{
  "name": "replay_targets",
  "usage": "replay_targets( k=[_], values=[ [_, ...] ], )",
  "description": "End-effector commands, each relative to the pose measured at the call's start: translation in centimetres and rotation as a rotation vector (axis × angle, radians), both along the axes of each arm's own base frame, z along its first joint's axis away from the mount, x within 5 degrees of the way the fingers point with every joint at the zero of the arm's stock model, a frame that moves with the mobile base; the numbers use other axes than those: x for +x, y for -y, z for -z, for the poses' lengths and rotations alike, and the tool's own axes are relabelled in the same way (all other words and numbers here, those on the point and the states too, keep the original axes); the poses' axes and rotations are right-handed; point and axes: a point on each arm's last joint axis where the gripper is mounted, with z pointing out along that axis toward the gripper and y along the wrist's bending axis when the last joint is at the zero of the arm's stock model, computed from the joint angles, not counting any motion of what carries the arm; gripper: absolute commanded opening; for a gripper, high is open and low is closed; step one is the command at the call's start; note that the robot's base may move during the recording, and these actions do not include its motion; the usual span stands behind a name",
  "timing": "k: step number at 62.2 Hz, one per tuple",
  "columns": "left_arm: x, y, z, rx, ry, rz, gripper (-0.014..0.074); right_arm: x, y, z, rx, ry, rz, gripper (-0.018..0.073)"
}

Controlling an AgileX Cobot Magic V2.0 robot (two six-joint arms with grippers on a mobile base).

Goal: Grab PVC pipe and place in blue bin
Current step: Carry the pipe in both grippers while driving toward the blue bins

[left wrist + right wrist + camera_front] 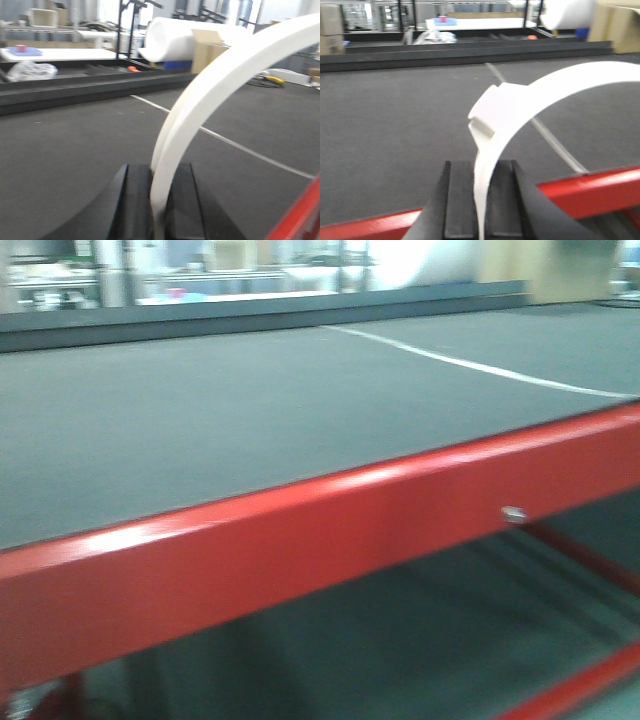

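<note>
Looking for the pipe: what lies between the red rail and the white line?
Only bare gray mat lies between the red rail and the white line. The front view shows this.

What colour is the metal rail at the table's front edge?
The metal rail is red; the exterior front-facing view shows it best.

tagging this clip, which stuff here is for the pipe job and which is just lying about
Job: left tool and right tool, each closed on a white curved strip; no pipe or blue bin clearly visible.
Lying about: foam roll, cardboard box, crumpled plastic, orange item on the far shelf.
</note>
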Motion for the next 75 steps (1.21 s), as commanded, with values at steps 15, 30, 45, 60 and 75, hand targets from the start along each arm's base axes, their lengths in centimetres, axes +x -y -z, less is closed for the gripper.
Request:
replay_targets(
  k=[15, 30, 45, 60, 75],
  values=[
    [-0.12, 0.03, -0.26, -0.014, 0.018, 0.004, -0.0111, -0.1, 0.07, -0.3, 0.005, 0.031, 0.003, -0.0162],
    [-0.12, 0.03, -0.26, -0.014, 0.018, 0.004, -0.0111, -0.1, 0.07, -0.3, 0.005, 0.031, 0.003, -0.0162],
    [-0.12, 0.03, -0.26, -0.014, 0.018, 0.004, -0.0111, -0.1, 0.07, -0.3, 0.005, 0.031, 0.003, -0.0162],
    [-0.12, 0.03, -0.26, -0.014, 0.018, 0.004, -0.0111, -0.1, 0.07, -0.3, 0.005, 0.031, 0.003, -0.0162],
    [-0.12, 0.03, -0.26, -0.014, 0.018, 0.004, -0.0111, -0.1, 0.07, -0.3, 0.005, 0.031, 0.003, -0.0162]
  ],
)
